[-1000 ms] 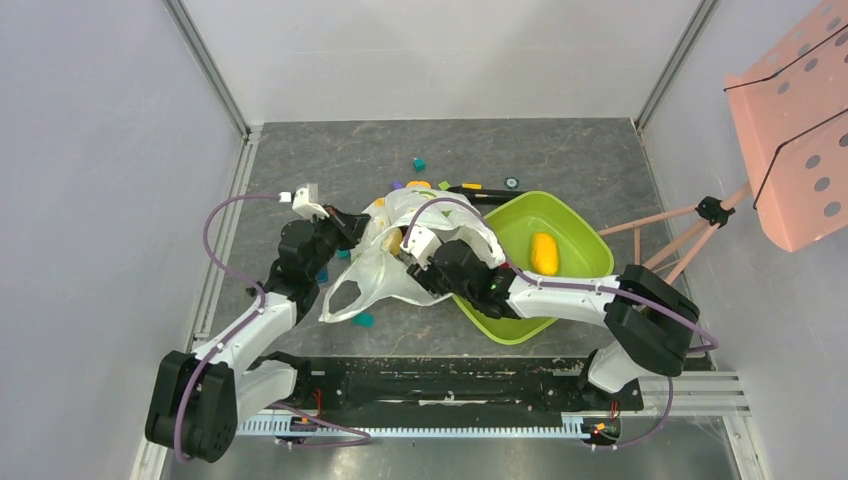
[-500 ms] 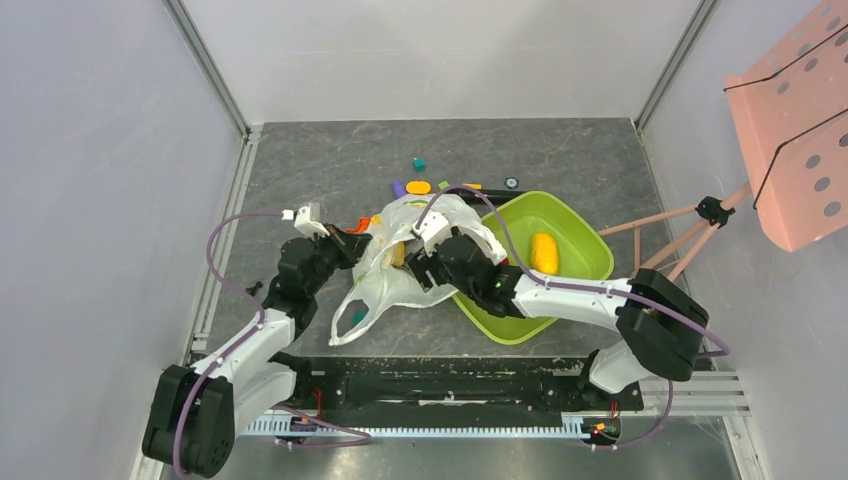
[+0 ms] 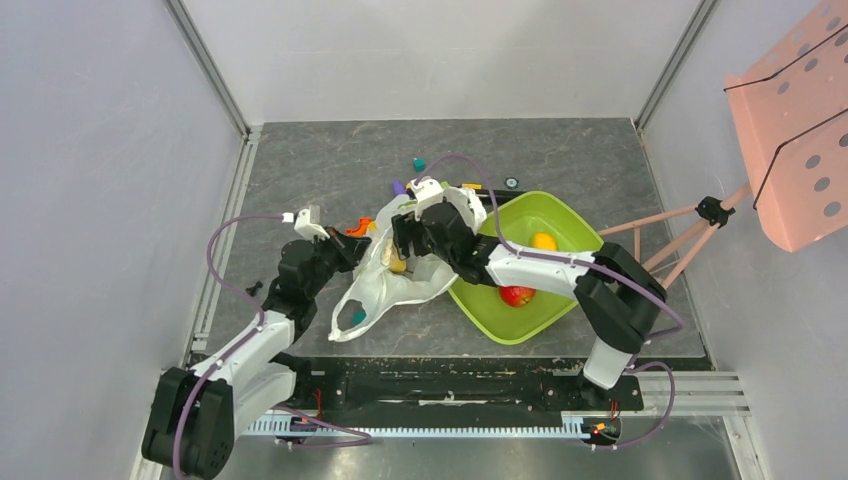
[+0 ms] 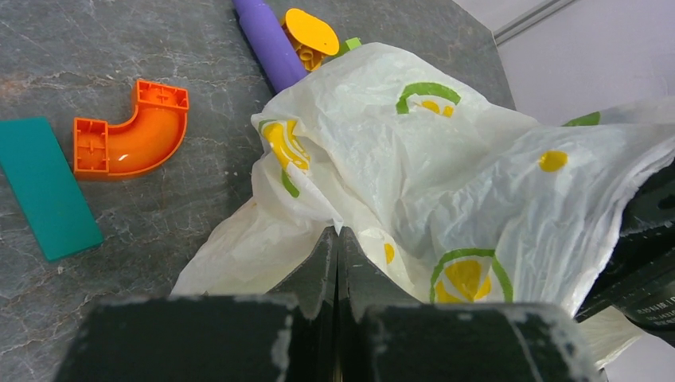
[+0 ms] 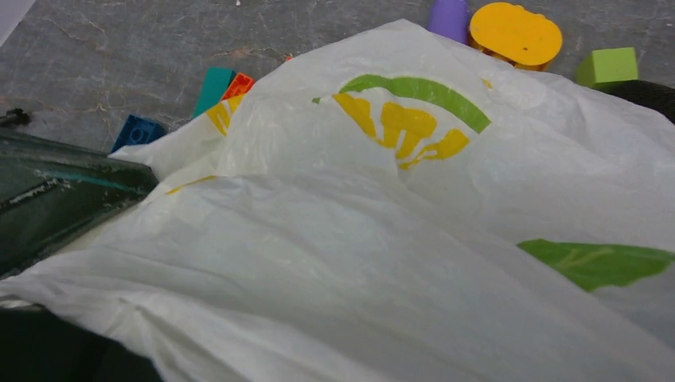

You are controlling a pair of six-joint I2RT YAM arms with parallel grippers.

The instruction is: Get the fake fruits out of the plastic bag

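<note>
Since the earlier frame a red fruit (image 3: 517,295) has come into view in the green tray (image 3: 572,272), where only a yellow fruit (image 3: 543,241) was seen before, and the right arm has been swung away from the tray's near rim towards the far side of the bag (image 3: 400,282).

Towards the left edge of the table (image 3: 300,160), the left claw (image 4: 336,263) is pressed together, with a fold of the bag's thin film pinched between its fingers. Just to the left of the bag, an orange curved block (image 4: 131,131) and a teal flat block (image 4: 44,187) are found on the table, and a purple cylinder (image 4: 271,44) is partly covered by the bag's far edge.

The bag is spread out crumpled near the middle of the table, touching the tray's left rim. A yellowish shape is seen through the film near its mouth; it is a fruit, not a printed lemon.

The right claw (image 3: 402,246) is placed over the bag's upper part. Its view is filled with film, but it is spread, not pinching.

On the right half of the table, at least two fruits are held by the tray. The task is judged to be partly done: at least two fruits are out, and another is still in the bag.
</note>
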